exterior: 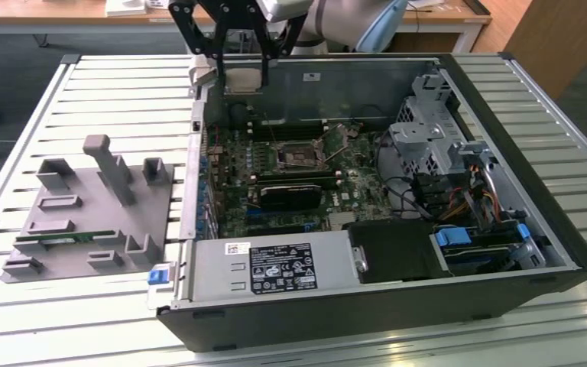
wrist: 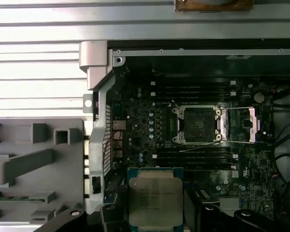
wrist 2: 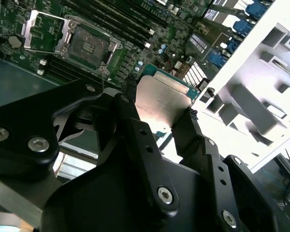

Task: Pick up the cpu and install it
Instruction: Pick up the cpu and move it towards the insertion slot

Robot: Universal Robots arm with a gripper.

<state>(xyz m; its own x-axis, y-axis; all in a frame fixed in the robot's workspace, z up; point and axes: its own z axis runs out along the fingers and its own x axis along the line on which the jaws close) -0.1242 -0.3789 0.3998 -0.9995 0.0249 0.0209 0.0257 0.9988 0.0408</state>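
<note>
The cpu (exterior: 242, 79), a small square chip with a silver-grey metal top, hangs over the inside of the open computer case (exterior: 538, 229). My gripper (exterior: 241, 82) is shut on it, one black finger on each side. In the second wrist view the cpu (wrist 2: 162, 101) sits between the two fingers (wrist 2: 135, 130) of the gripper (wrist 2: 159, 113). In the first wrist view the cpu (wrist: 156, 199) is edged by a green rim. The motherboard's socket (exterior: 299, 157) stands open with its metal latch frame (wrist: 241, 124) swung aside, below and apart from the chip.
A grey fixture tray (exterior: 79, 222) with upright posts lies on the slatted table at the exterior view's left, holding a narrow green memory stick (exterior: 64, 238). Inside the case are a black block (exterior: 288, 195), the power supply (exterior: 273, 267), drive cages (exterior: 426, 138) and cables.
</note>
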